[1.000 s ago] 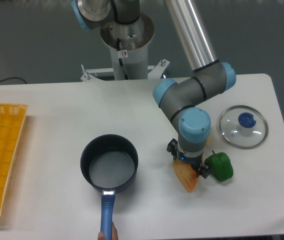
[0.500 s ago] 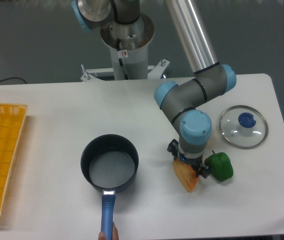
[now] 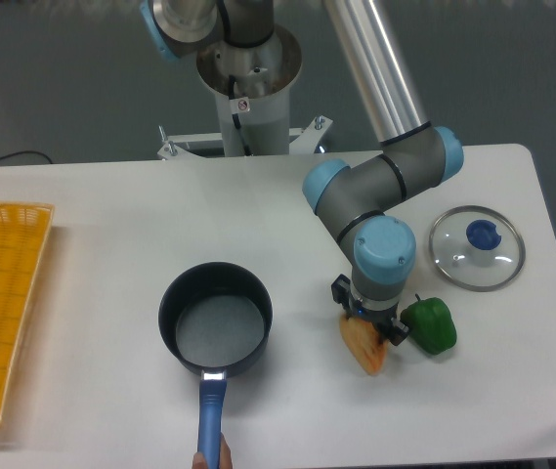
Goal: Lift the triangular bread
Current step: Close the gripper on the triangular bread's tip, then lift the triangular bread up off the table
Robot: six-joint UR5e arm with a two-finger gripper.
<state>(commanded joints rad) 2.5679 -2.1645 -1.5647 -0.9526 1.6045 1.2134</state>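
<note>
The triangular bread (image 3: 366,348) is a tan-orange toasted wedge lying on the white table right of the pot. My gripper (image 3: 368,319) hangs straight above its upper end and hides part of it; the fingers reach down around the bread. I cannot tell from above whether the jaws are closed on it. The green bell pepper (image 3: 429,325) sits right beside the bread and the gripper, on their right.
A dark pot (image 3: 215,320) with a blue handle (image 3: 209,424) stands left of the bread. A glass lid (image 3: 476,247) with a blue knob lies at the right. A yellow-orange basket (image 3: 0,298) sits at the left edge.
The arm's wrist has shifted very slightly to the right over the bread. The bread and pepper have not moved.
</note>
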